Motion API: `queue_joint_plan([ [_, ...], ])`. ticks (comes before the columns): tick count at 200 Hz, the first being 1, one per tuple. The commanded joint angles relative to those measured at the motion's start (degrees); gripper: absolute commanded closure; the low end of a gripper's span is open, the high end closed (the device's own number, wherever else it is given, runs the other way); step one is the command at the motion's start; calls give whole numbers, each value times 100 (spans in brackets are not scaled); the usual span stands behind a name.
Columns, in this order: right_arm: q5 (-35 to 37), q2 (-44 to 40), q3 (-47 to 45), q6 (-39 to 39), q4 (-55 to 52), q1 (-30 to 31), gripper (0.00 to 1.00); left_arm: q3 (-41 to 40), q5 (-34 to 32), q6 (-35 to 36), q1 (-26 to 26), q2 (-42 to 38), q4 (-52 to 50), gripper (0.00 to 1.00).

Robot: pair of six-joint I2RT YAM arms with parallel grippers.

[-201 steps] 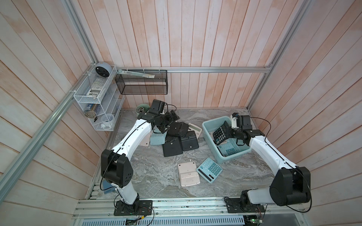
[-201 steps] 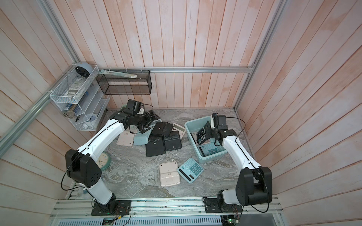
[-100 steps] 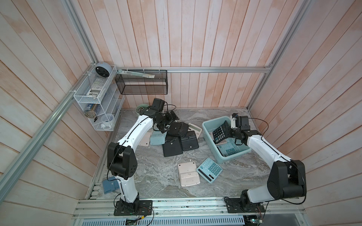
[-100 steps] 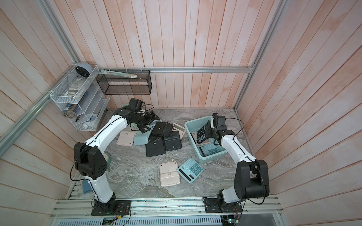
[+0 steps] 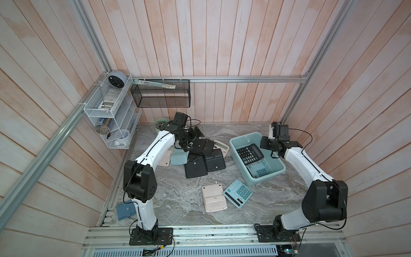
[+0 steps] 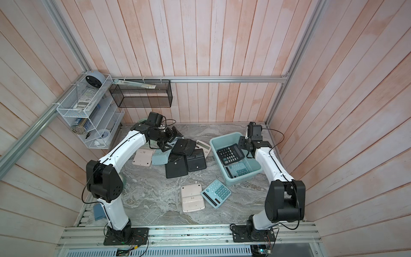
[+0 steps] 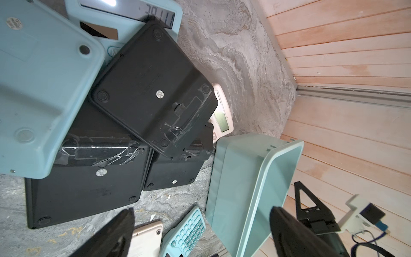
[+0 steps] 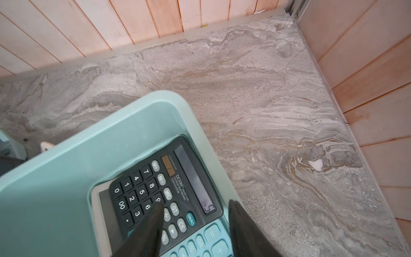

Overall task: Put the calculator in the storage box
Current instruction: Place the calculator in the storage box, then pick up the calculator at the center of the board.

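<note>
The light teal storage box (image 5: pixel 235 142) (image 6: pixel 214 142) stands at the right of the marble table. A black calculator (image 5: pixel 250 154) (image 6: pixel 230 154) (image 8: pixel 160 187) lies in it keys up, tilted, partly over a teal calculator (image 5: pixel 258 170) (image 8: pixel 206 242). My right gripper (image 5: pixel 264 145) (image 8: pixel 196 203) hovers open over the black calculator's display end, gripping nothing. My left gripper (image 5: pixel 192 140) (image 7: pixel 202 210) is wide open and empty above a pile of face-down black calculators (image 5: pixel 201 146) (image 7: pixel 153 89).
On the table lie a teal calculator (image 5: pixel 238 195), a cream one face down (image 5: pixel 214 198), and further teal and cream ones round the pile. A black mesh basket (image 5: pixel 161 96) and a white wire shelf (image 5: pixel 106 111) hang on the walls. A mint cup (image 5: pixel 160 123) stands at the back.
My right gripper has opened and let go of the black calculator, which has dropped from standing on edge to lying in the storage box. The left arm has swung slightly over the pile.
</note>
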Motion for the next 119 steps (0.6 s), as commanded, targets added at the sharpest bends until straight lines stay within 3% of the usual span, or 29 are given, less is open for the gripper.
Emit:
queue_joint_plan([
  [1,-81,39,364,221,-336,-62,43,293,10,56,16,112,-95,0],
  [78,-330,-191,611,697,-1222,-485,37,356,-149,236,15,-184,-625,0],
  [119,-1689,-933,234,660,-1341,-466,37,-202,-194,239,7,-625,-793,0],
])
